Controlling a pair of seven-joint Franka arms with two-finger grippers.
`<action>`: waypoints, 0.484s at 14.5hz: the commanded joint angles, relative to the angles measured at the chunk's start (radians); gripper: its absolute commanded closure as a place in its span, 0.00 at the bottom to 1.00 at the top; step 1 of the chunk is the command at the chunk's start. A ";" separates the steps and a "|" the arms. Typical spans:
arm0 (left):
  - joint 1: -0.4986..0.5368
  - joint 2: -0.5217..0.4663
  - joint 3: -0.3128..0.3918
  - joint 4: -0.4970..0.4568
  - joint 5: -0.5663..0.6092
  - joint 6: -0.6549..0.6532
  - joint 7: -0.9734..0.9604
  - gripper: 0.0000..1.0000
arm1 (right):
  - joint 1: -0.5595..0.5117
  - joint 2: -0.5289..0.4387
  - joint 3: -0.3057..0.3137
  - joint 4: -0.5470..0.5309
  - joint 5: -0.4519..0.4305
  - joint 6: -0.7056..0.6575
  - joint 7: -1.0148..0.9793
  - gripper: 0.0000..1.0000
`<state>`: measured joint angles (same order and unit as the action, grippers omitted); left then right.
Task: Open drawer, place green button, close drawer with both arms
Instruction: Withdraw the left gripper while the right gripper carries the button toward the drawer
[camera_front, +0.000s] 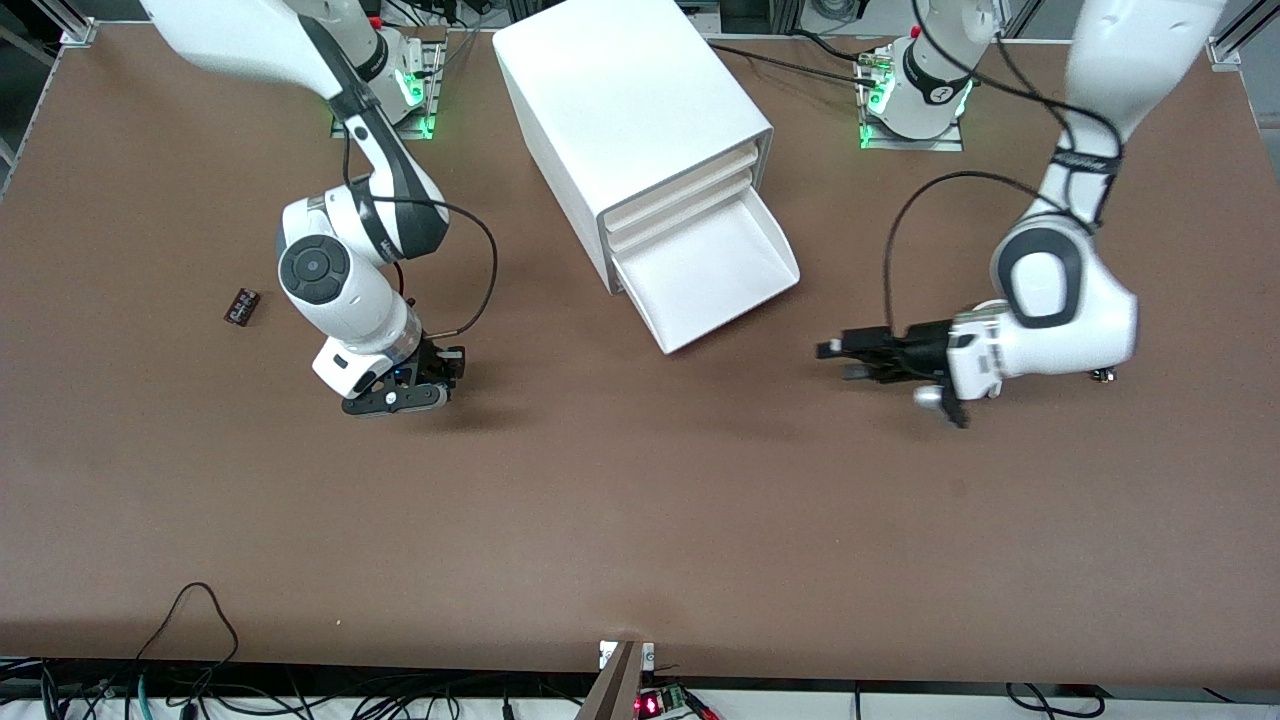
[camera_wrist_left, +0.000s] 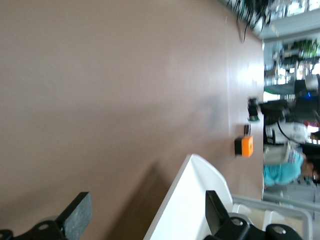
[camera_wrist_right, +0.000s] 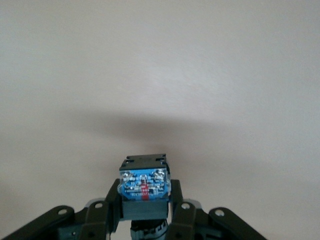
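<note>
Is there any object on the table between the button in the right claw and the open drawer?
No, nothing visible. The right claw holds the button; only bare table lies between it and the open drawer.

A robotics lab is being shown: two arms bolted to a brown table, cables trailing.
</note>
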<state>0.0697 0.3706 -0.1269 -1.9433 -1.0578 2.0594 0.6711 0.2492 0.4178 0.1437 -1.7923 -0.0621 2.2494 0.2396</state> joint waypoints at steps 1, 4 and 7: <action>0.045 -0.093 0.003 -0.032 0.063 0.007 -0.004 0.00 | -0.007 0.015 0.080 0.160 0.004 -0.151 -0.023 0.60; 0.058 -0.228 0.045 -0.002 0.360 -0.010 -0.019 0.00 | -0.005 0.030 0.149 0.206 0.001 -0.151 -0.133 0.60; 0.059 -0.318 0.082 0.075 0.603 -0.135 -0.138 0.00 | 0.010 0.064 0.253 0.257 -0.007 -0.145 -0.305 0.60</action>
<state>0.1293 0.1222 -0.0599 -1.9057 -0.5950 1.9996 0.6165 0.2538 0.4394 0.3391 -1.6032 -0.0619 2.1143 0.0299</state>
